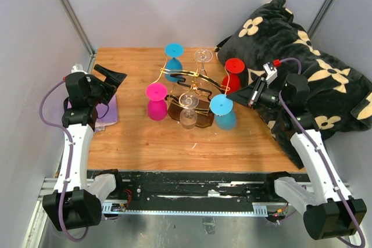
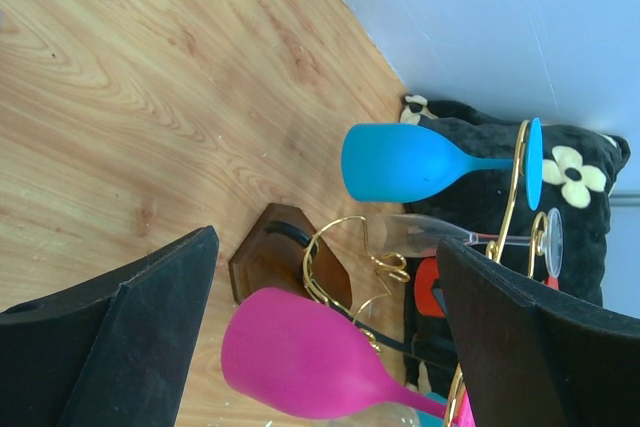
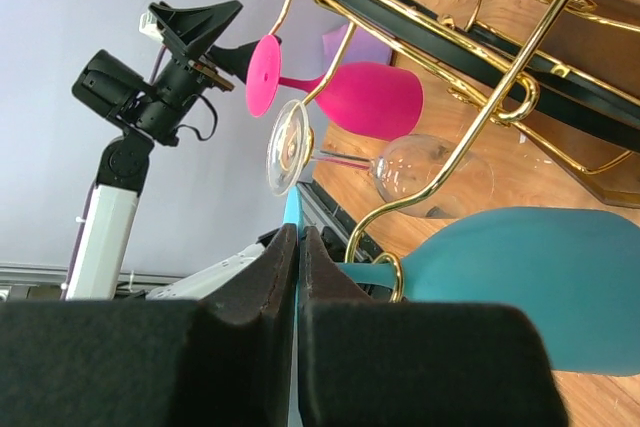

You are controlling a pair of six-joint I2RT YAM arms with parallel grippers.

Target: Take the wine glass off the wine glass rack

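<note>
Evidently the grasp is made and the pull-off comes next. The right gripper [image 1: 232,93] has its fingers pressed together on the thin foot of the teal wine glass [image 1: 222,111], the foot's edge showing as a teal sliver in the seam in the right wrist view. That glass hangs bowl-down on the near right arm of the wine glass rack [image 1: 186,75], which stands mid-surface, nearer the far edge.

By my reading, the foot must now slide outward along its gold wires, clear the curled scroll at the end, and come away towards the right edge without tilting.

A clear glass [image 1: 188,111] hangs just beside the teal bowl and could get knocked. A red glass [image 1: 234,71] sits close behind the gripper. The black flowered cushion [image 1: 302,74] crowds the right edge, which limits the room to withdraw. Pink [image 1: 156,103] and blue [image 1: 173,62] glasses hang on the rack's left side.

The left gripper [image 1: 114,75] hovers with its jaws wide apart near the left edge, above a purple cloth [image 1: 107,114].
</note>
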